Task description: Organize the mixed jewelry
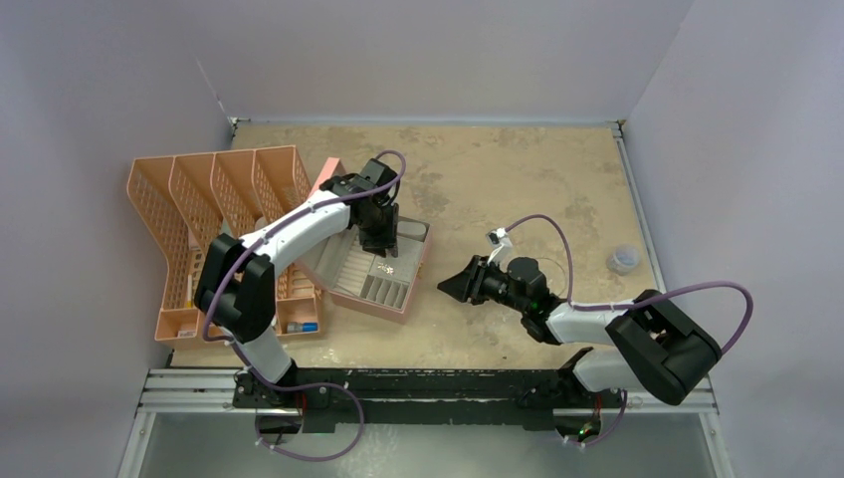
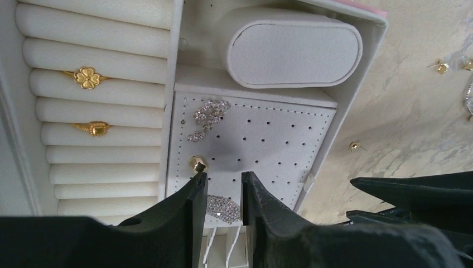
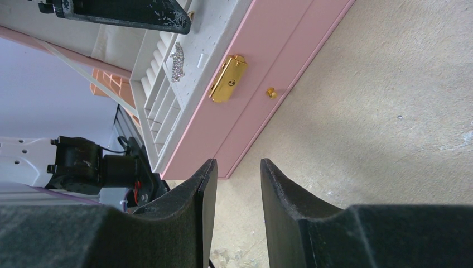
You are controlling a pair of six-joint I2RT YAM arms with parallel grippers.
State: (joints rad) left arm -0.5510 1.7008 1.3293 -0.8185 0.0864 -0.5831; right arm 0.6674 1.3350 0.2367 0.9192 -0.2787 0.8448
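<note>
The pink jewelry box [image 1: 398, 289] lies open with my left gripper [image 2: 221, 177] above its white perforated earring pad [image 2: 279, 139]. The jaws are open and nothing is between them. A gold stud [image 2: 197, 163] sits on the pad right at the tip of the left finger. Two gold rings [image 2: 87, 77] [image 2: 98, 128] rest in the ring rolls. Sparkly rhinestone pieces [image 2: 209, 117] lie on the pad. Loose gold studs [image 2: 355, 146] [image 2: 442, 67] and the edge of a silvery hoop [image 2: 470, 97] lie on the table beside the box. My right gripper [image 3: 235, 164] hovers open and empty near the box front.
An orange mesh file organizer [image 1: 189, 219] stands left of the box, with a blue-capped tube [image 1: 302, 327] in its near bay. A small clear cup [image 1: 623, 259] sits at the table's right edge. The box front carries a gold clasp [image 3: 228, 78] and a knob [image 3: 270, 92].
</note>
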